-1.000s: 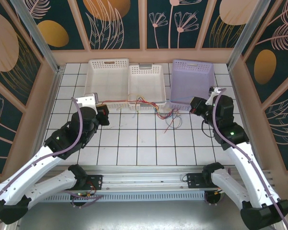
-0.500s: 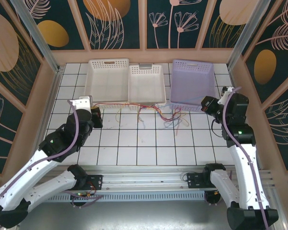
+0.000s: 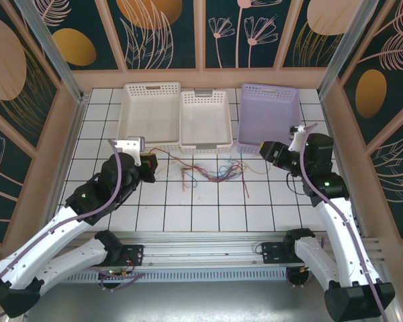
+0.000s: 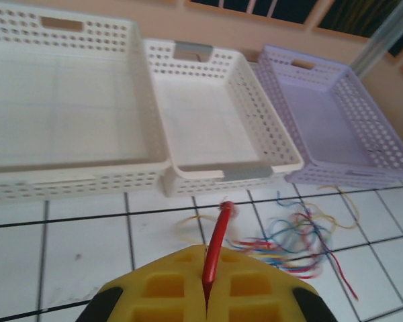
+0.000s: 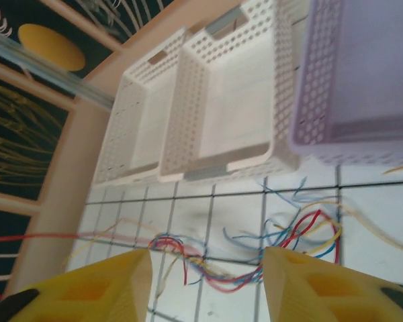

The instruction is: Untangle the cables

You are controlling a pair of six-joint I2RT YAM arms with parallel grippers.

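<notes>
The cables (image 3: 211, 176) lie as a loose tangle of red, blue, yellow and tan wires on the white tiles in front of the baskets. My left gripper (image 3: 150, 161) sits at the tangle's left end, shut on a red cable (image 4: 217, 235) that sticks out between its yellow fingers (image 4: 161, 288); the rest of the bundle (image 4: 302, 238) spreads to its right. My right gripper (image 3: 265, 153) hovers at the tangle's right end, open. Its yellow fingers (image 5: 101, 288) stand wide apart above the cables (image 5: 255, 255), with nothing between them.
Three empty baskets stand in a row behind the cables: a large white one (image 3: 129, 114), a smaller white one (image 3: 205, 144) and a purple one (image 3: 269, 144). Wooden walls enclose the tiled table.
The bundle was already loose half a second ago; it still lies slack on the tiles. Both grippers have moved inward, the right one to the left and the left one to the right.
</notes>
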